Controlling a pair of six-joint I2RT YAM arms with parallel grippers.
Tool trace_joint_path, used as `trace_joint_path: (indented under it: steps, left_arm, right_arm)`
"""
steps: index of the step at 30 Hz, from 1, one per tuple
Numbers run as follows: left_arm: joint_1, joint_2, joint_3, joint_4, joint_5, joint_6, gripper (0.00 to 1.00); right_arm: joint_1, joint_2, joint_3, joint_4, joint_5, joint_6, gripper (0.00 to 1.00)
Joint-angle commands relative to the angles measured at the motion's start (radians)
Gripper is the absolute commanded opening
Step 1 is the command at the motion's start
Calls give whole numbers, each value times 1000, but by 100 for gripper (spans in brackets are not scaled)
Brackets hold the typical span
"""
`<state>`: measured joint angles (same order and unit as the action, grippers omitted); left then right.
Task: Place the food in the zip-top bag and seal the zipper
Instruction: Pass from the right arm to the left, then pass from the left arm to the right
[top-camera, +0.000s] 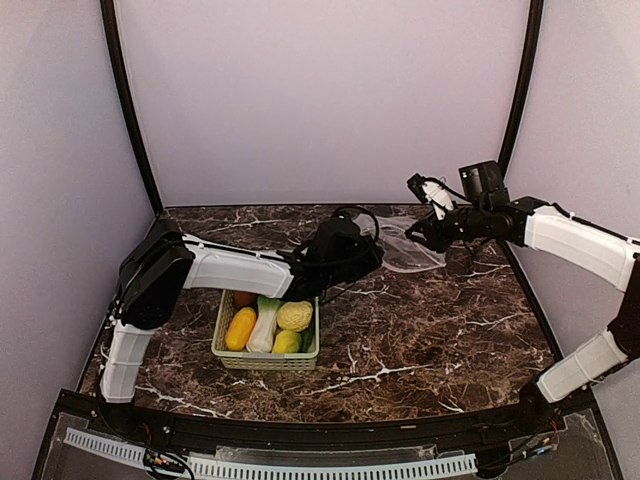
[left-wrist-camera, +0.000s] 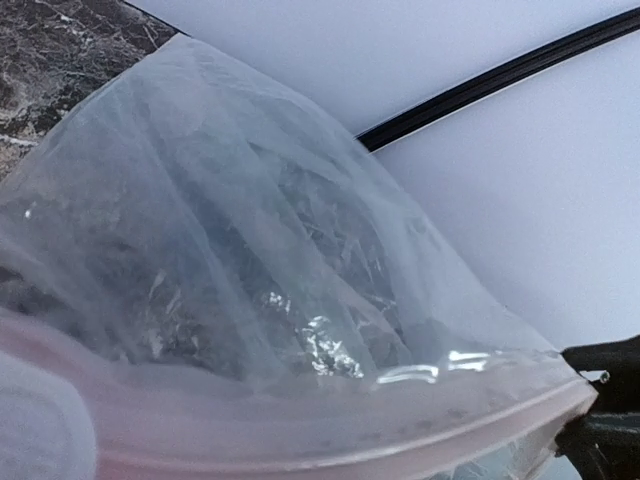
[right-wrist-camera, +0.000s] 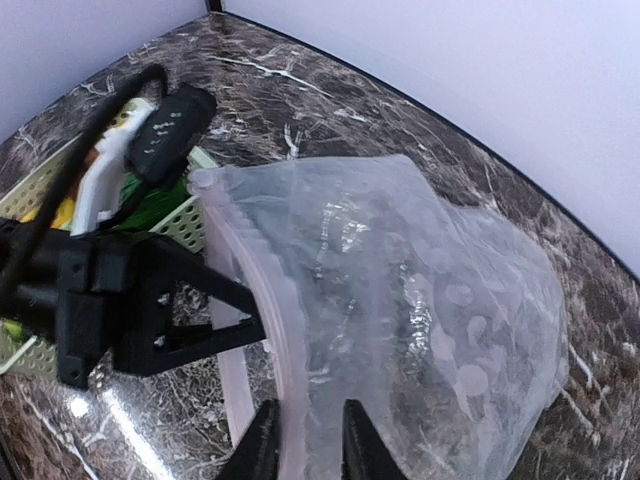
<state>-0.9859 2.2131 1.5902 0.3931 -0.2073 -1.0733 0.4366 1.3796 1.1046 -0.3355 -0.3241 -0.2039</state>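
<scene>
Right now the zip-top bag (right-wrist-camera: 420, 300) is held up by its mouth edge between the two tools, and its far end seems to rest on the counter (top-camera: 430, 330). Its zipper (left-wrist-camera: 300, 425) is the line that joins them. The strip's long axis runs from the left tool (right-wrist-camera: 258, 324) straight across to the right tool (right-wrist-camera: 308, 445), which sits at the strip's end. The left tool is clenched on the strip, its tips meeting on the pale edge. The right tool's jaws stand parted on either side of the strip with a gap showing, so it looks released rather than pinching. The bag's body billows away beyond both tools.

All the food (top-camera: 265, 328) lies in the green basket (top-camera: 265, 362), behind the left tool on its base side and well apart from the right tool. The left arm looks nearer for fetching food. But it appears to be the only one holding the mouth, so the right tool would probably need a firm hold first.
</scene>
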Motion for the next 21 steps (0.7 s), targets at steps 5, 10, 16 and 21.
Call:
trace_joint_path:
  steps: [5, 10, 16, 21]
  left_arm:
    - [-27, -48, 50, 19, -22, 121, 1]
    - [-27, -48, 57, -5, -26, 139, 1]
    - [-28, -50, 66, -9, -30, 185, 1]
    - [-28, -51, 67, -14, -34, 204, 1]
  right_arm:
    - [25, 85, 100, -66, 202, -56, 39]
    - [55, 71, 110, -98, 211, -99, 45]
    - [97, 117, 137, -184, 254, -140, 43]
    - [96, 139, 124, -180, 318, -122, 38]
